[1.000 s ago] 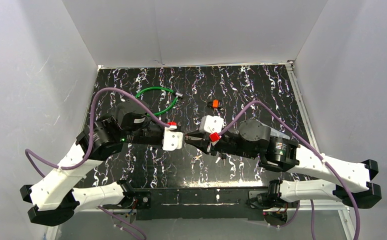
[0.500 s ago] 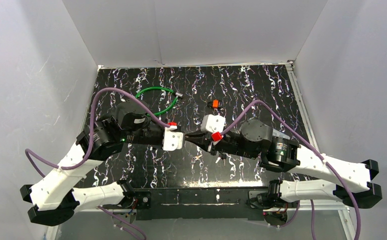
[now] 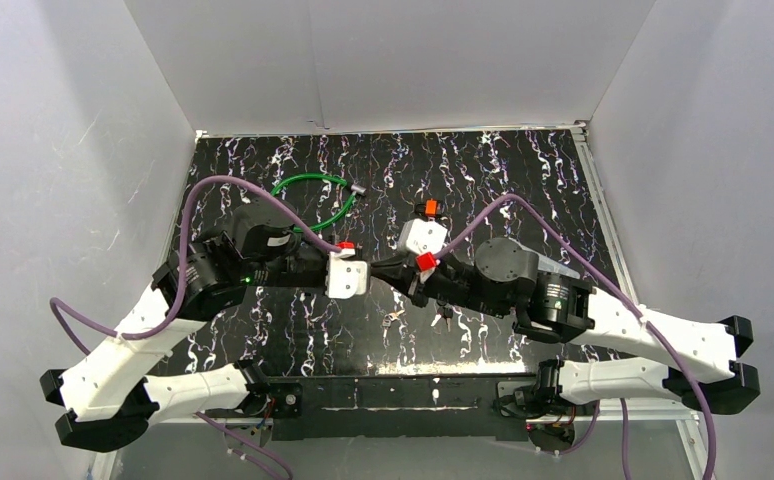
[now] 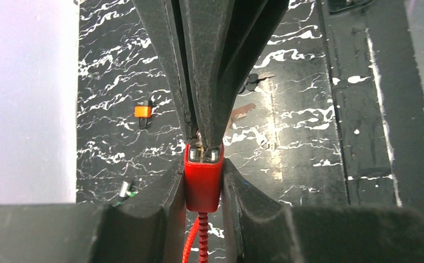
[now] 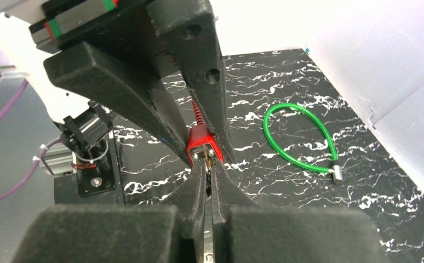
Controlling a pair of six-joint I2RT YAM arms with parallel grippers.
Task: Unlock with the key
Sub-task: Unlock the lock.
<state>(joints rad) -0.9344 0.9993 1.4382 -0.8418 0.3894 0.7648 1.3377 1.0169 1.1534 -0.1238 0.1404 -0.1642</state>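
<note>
A red padlock body (image 4: 203, 175) with a red ribbed cable below it is clamped between the pads of my left gripper (image 4: 203, 183), held above the mat. In the right wrist view the same lock (image 5: 201, 147) faces me with its keyway end. My right gripper (image 5: 208, 171) is shut on a thin silver key (image 5: 208, 234), and its tips press against the keyway face. The key's tip is hidden between the tips and the lock. From above, the left gripper (image 3: 365, 272) and right gripper (image 3: 391, 273) meet nose to nose, and the lock is hidden between them.
A green cable loop (image 3: 313, 195) with a metal end lies at the back left of the mat. A small orange-topped piece (image 3: 429, 208) sits behind the grippers. Loose keys (image 3: 445, 316) lie on the mat under the right arm. White walls enclose three sides.
My right gripper has closed from partly open down onto the key and nudged left toward the lock. The left arm and the lock have stayed still.
</note>
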